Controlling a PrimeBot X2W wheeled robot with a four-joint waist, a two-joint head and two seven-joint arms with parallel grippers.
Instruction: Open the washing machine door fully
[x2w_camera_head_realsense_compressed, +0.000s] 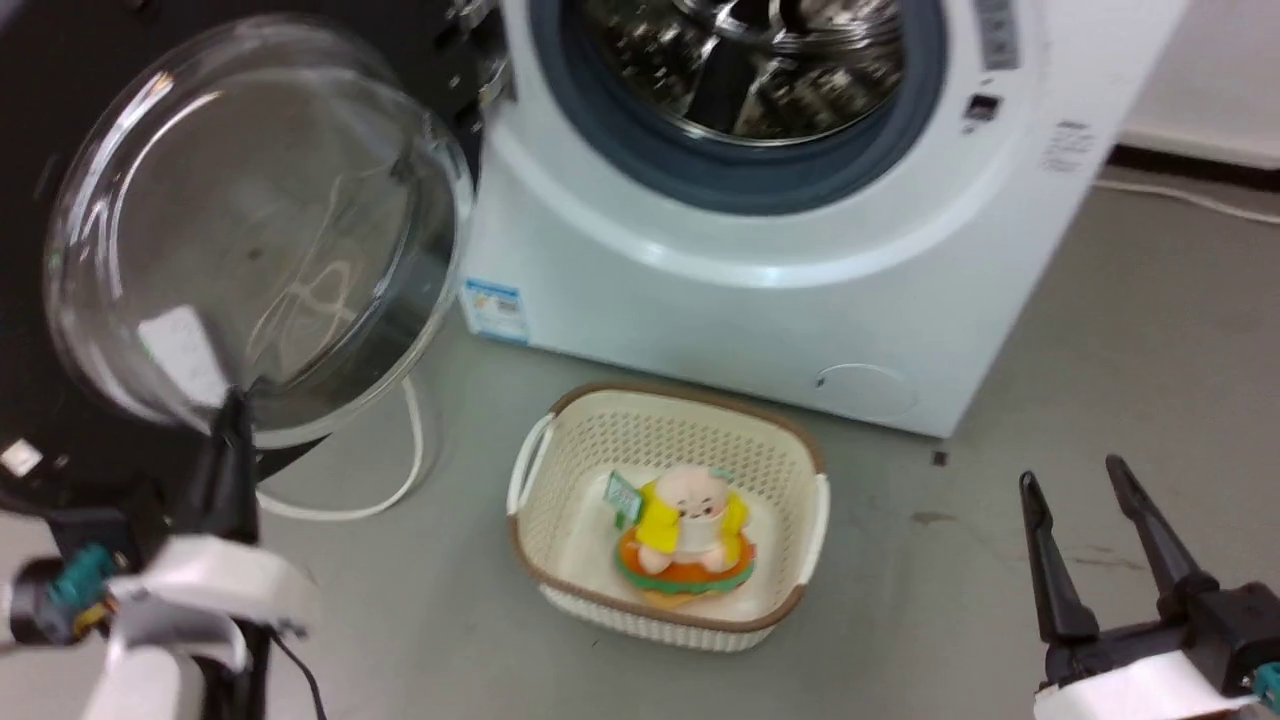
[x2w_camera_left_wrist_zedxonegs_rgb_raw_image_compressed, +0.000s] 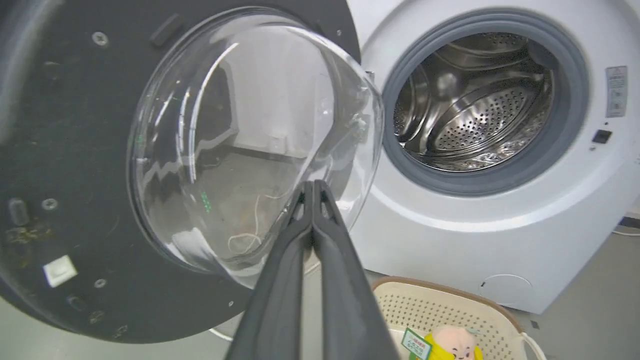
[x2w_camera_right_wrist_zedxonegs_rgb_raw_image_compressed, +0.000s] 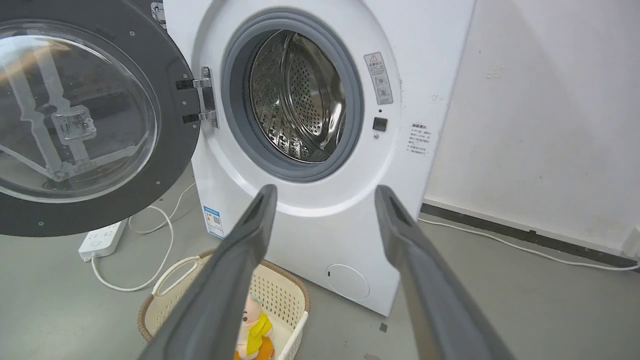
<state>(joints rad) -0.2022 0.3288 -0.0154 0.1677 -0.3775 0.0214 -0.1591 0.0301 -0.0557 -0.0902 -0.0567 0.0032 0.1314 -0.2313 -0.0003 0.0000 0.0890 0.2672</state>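
The washing machine door (x2w_camera_head_realsense_compressed: 60, 120) (x2w_camera_left_wrist_zedxonegs_rgb_raw_image_compressed: 65, 150) (x2w_camera_right_wrist_zedxonegs_rgb_raw_image_compressed: 170, 125), a black disc with a clear domed glass bowl (x2w_camera_head_realsense_compressed: 250, 230), stands swung out to the left of the white machine (x2w_camera_head_realsense_compressed: 760, 290), hinged at its left side. The steel drum (x2w_camera_left_wrist_zedxonegs_rgb_raw_image_compressed: 475, 105) with its grey-blue seal lies exposed. My left gripper (x2w_camera_head_realsense_compressed: 235, 405) (x2w_camera_left_wrist_zedxonegs_rgb_raw_image_compressed: 312, 186) is shut, its tips in front of the glass bowl, clear of it. My right gripper (x2w_camera_head_realsense_compressed: 1075, 478) (x2w_camera_right_wrist_zedxonegs_rgb_raw_image_compressed: 322, 192) stands open at the lower right, apart from the machine, nothing between its fingers.
A cream basket (x2w_camera_head_realsense_compressed: 560, 440) with a plush toy (x2w_camera_head_realsense_compressed: 690, 530) sits on the grey floor in front of the machine. A white cable (x2w_camera_head_realsense_compressed: 400, 470) and a power strip (x2w_camera_right_wrist_zedxonegs_rgb_raw_image_compressed: 102, 239) lie under the door. A wall (x2w_camera_right_wrist_zedxonegs_rgb_raw_image_compressed: 540, 110) stands to the machine's right.
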